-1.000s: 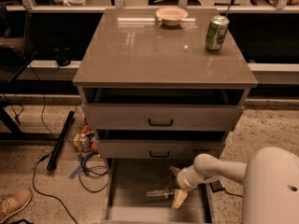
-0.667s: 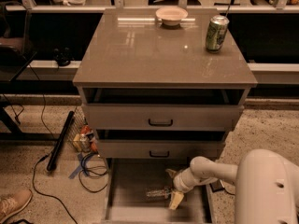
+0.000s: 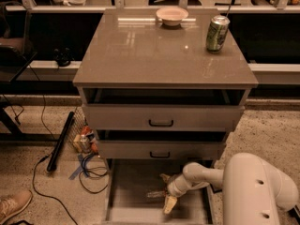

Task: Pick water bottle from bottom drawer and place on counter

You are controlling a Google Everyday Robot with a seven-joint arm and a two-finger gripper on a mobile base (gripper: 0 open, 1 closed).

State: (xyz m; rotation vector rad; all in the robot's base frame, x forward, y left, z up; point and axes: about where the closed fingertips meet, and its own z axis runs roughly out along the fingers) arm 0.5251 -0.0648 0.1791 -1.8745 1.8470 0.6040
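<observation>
The water bottle (image 3: 156, 194) lies on its side in the open bottom drawer (image 3: 129, 184), a small clear shape near the middle of the tray. My gripper (image 3: 167, 191) reaches down into the drawer at the bottle's right end. Its fingers are spread, one behind the bottle and a pale fingertip (image 3: 169, 204) in front, and the bottle's end sits between them. My white arm (image 3: 255, 191) comes in from the lower right. The counter (image 3: 154, 55) is the glossy slab above the drawers.
A green soda can (image 3: 217, 33) and a pink bowl (image 3: 172, 15) stand at the back of the counter. The two upper drawers with black handles (image 3: 161, 123) are slightly open. A black bar (image 3: 60, 142), cables (image 3: 91, 172) and clutter lie on the floor at the left.
My arm and gripper have shifted slightly left across the drawer, closer around the bottle's end. The bottle has not moved.
</observation>
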